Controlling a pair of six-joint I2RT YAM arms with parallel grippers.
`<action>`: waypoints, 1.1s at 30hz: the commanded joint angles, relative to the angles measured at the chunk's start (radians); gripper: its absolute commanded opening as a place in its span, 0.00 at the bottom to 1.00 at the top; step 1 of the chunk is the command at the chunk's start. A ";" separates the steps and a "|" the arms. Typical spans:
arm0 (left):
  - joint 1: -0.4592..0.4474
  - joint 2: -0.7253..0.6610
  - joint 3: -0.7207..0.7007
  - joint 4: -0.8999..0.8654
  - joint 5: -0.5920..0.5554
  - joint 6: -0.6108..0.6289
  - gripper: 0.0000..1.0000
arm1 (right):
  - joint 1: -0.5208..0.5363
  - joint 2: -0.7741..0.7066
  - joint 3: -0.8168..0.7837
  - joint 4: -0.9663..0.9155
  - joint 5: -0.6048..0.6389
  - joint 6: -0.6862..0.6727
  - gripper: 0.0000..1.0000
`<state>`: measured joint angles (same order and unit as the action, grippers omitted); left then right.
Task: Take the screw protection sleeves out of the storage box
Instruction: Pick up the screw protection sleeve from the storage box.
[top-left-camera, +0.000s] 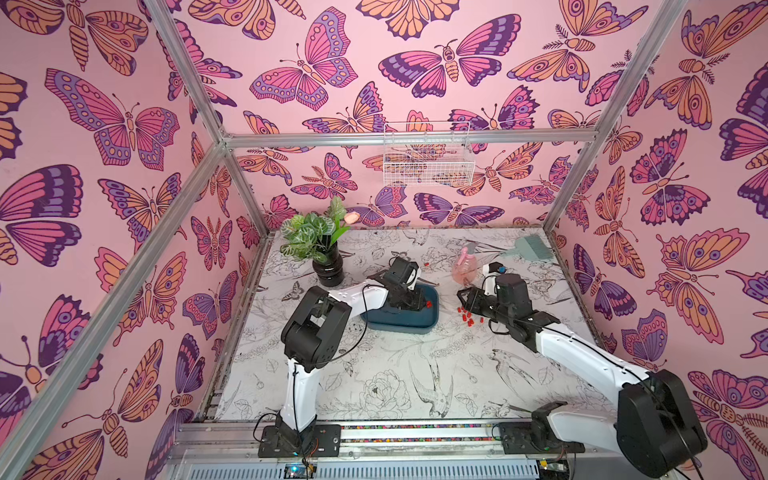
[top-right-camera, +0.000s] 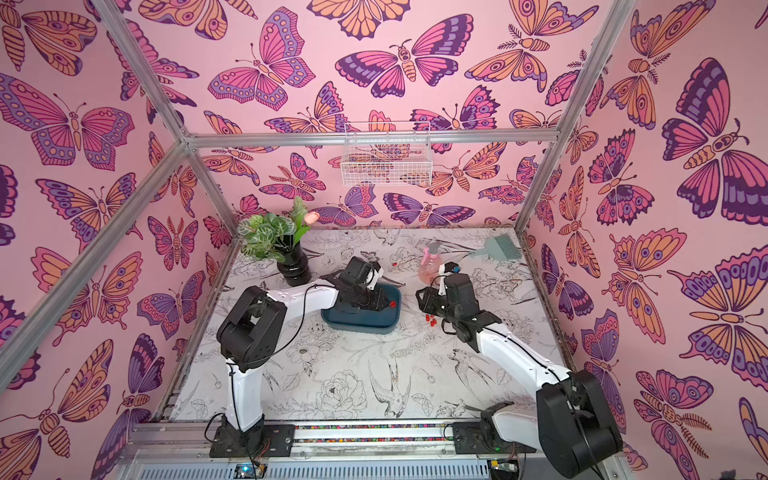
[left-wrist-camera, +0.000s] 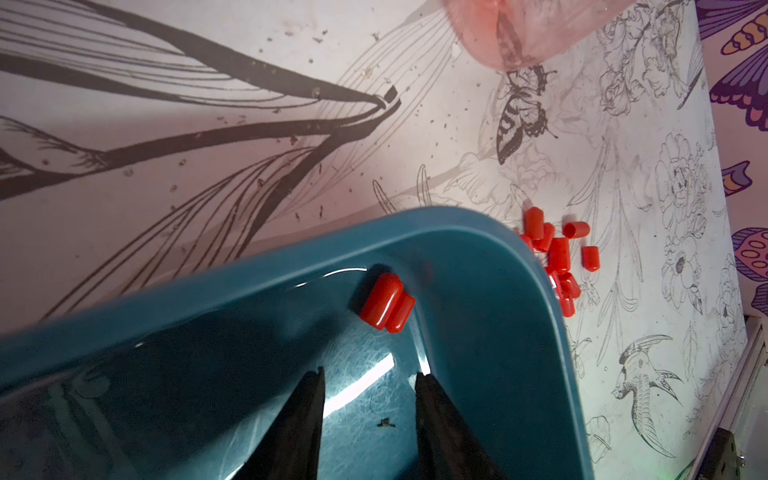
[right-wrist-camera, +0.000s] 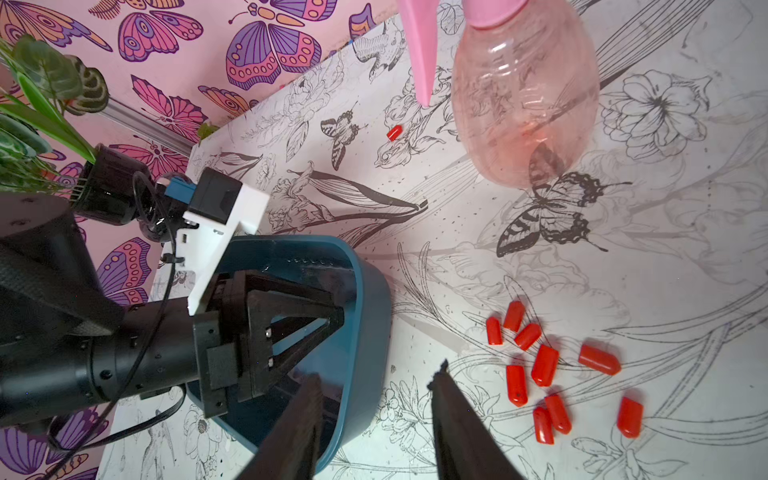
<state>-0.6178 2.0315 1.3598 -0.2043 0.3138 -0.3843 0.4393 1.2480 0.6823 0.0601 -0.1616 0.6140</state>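
The storage box (top-left-camera: 399, 330) (top-right-camera: 361, 328) is a shallow teal tray in the middle of the table. My left gripper (left-wrist-camera: 371, 374) (top-left-camera: 419, 304) reaches inside it, open and holding nothing. Two red screw protection sleeves (left-wrist-camera: 384, 303) (top-left-camera: 428, 304) lie side by side in the box corner just ahead of its fingertips. Several more sleeves (right-wrist-camera: 544, 365) (top-left-camera: 468, 318) (left-wrist-camera: 557, 253) are scattered on the table right of the box. One lone sleeve (right-wrist-camera: 394, 132) (top-left-camera: 426, 263) lies behind the box. My right gripper (right-wrist-camera: 376, 372) (top-left-camera: 460, 296) hangs open by the box's right wall (right-wrist-camera: 370, 291), holding nothing.
A pink spray bottle (top-left-camera: 464, 266) (right-wrist-camera: 523, 104) stands just behind the right gripper. A plant in a black vase (top-left-camera: 328, 270) is at the back left and a green brush (top-left-camera: 532, 247) at the back right. A white wire basket (top-left-camera: 428, 162) hangs on the rear wall.
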 joint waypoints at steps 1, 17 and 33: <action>-0.007 0.031 0.023 -0.018 -0.012 0.013 0.42 | -0.008 -0.020 -0.011 0.010 0.025 0.010 0.46; -0.021 0.095 0.096 -0.066 -0.041 0.020 0.38 | -0.014 -0.024 -0.018 0.010 0.036 0.018 0.46; -0.033 0.126 0.133 -0.081 -0.030 0.025 0.29 | -0.014 -0.014 -0.013 0.009 0.036 0.020 0.46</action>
<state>-0.6426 2.1323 1.4738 -0.2638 0.2844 -0.3748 0.4316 1.2358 0.6662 0.0605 -0.1390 0.6285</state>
